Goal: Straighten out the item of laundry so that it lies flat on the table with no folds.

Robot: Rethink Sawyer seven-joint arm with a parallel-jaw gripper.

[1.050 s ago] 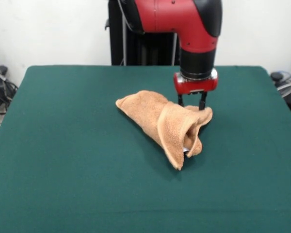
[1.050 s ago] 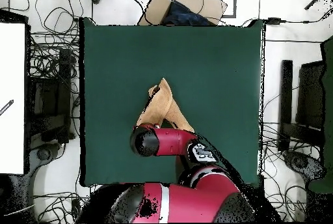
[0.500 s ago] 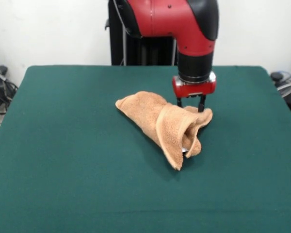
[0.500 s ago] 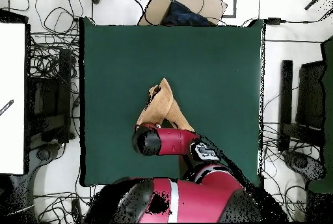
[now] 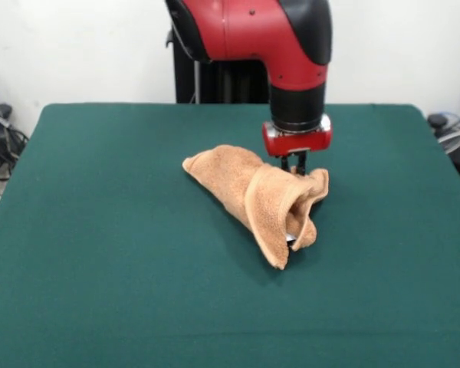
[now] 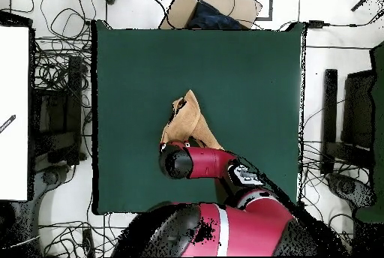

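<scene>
**Gripping a raised corner: towel far from flat**

Standing at table centre in the front view, the towel is bunched into a rolled, cone-like heap. One end tapers toward ten o'clock; the other opens as a loose mouth toward five o'clock. A small pale patch shows inside that mouth, possibly the label; this cannot be confirmed.

The gripper sits at the heap's two o'clock edge. Its fingers are drawn close together with the towel's upper corner rising between them. Judgement: it is clenched on that corner, though the contact itself is partly hidden by cloth.

In the overhead view the arm covers the gripper. The towel shows there as a narrow folded wedge just above the arm.

Progress: little is done. The cloth is doubled over itself in several layers, and no edge lies flat. The table offers ample room on every side. Remaining work, as judged: draw the held corner outward, open the roll, then spread the other folds.
</scene>
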